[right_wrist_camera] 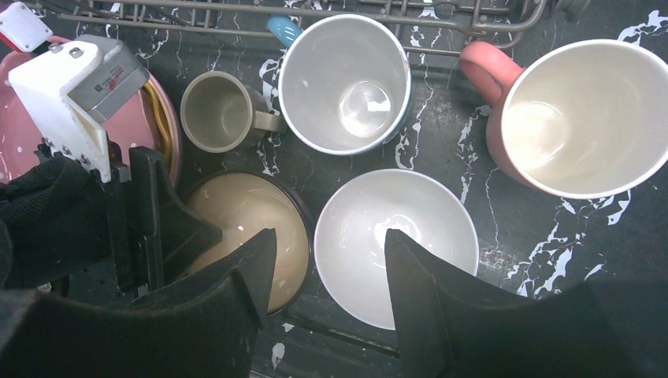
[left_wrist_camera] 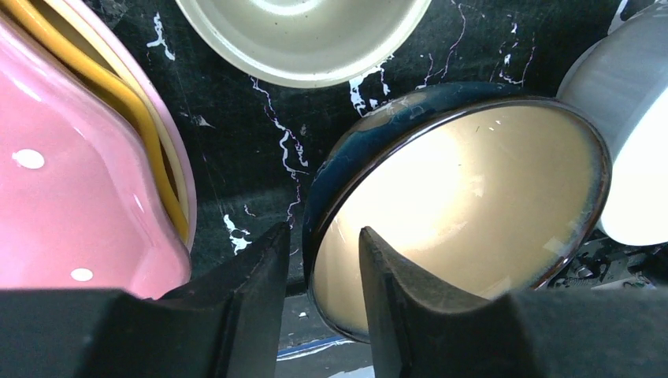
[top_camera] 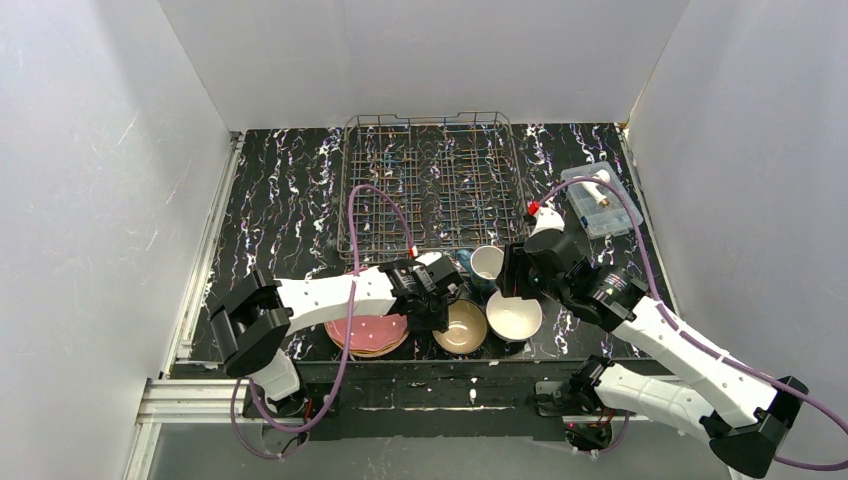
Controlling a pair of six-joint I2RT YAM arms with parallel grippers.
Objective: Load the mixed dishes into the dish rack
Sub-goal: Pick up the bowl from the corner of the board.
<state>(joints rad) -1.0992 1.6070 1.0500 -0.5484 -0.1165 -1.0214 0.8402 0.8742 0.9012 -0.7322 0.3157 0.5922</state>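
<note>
1. Our left pincer [left_wrist_camera: 323,236] is at the rim of the teal bowl [left_wrist_camera: 473,205]. One finger is outside the rim. The other is inside, over the tan part.
2. The pincer is only a bit open. We see a thin gap on both sides of the rim, so it has hold of nothing yet.
3. In the left wrist view the bowl spreads out to abt 2 o'clock from the pincer. The rim runs betw. the fingers from 6 to 12 o'clock.
4. The bowl is round, so it has no long side.
5. Looks: dark teal outside, shiny tan inside, thin dark edge. It stands right way up on the black table [top_camera: 280,220] and is empty.
6. In the top view the pink plate [left_wrist_camera: 71,181], top of a stack, is at its 9 o'clock. The white bowl [right_wrist_camera: 410,213] is just beside it at 3 o'clock.
7. Our right pincer [right_wrist_camera: 329,236] is part open and holds nothing. It hangs over the white bowl's rim. So the left arm is nearer the teal bowl.
8. The dish rack [top_camera: 430,180] is at 12 o'clock from the bowl, w/ no dishes in it that we can see.
9. The olive mug [right_wrist_camera: 220,110] and blue mug [right_wrist_camera: 346,83] stand betw. bowl and rack. We think the bowl must go up first, then over them.
</note>
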